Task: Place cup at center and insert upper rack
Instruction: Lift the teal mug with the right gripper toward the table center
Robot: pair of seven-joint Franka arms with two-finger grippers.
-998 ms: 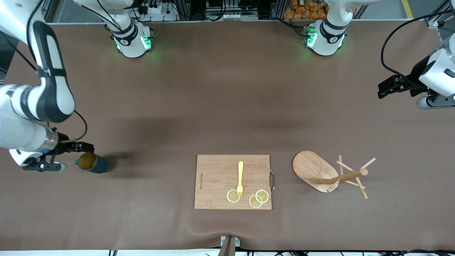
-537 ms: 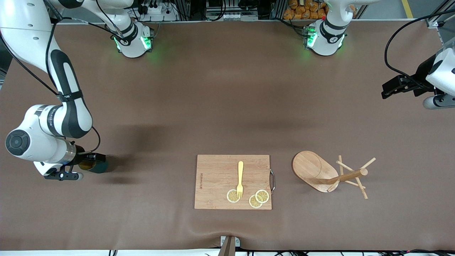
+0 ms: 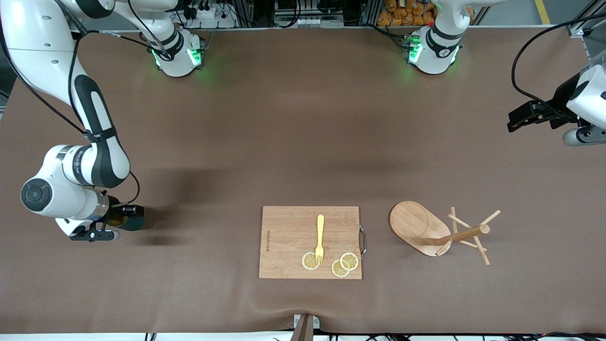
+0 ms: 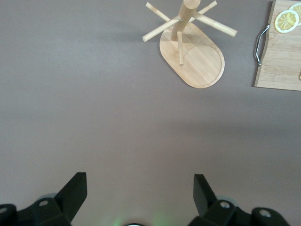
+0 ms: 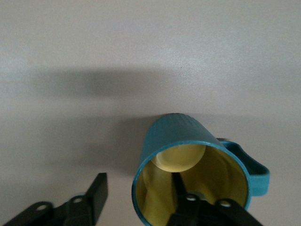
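Brown matting covers the table [image 3: 293,123], with the cutting board [image 3: 289,237] as landmark. Toward the right arm's end from it stands the cup [image 5: 188,160] upright; the right pincer [image 3: 124,215] straddles its rim, one finger inside, apparently closing for a wall grip. Toward the left arm's end stands the upper rack [image 3: 426,229]. Waiting, the left pincer [image 4: 138,197] gapes wide.

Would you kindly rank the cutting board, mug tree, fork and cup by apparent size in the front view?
1. Cutting board
2. Mug tree
3. Fork
4. Cup, though the right gripper hides much of it, so its place is unsure.
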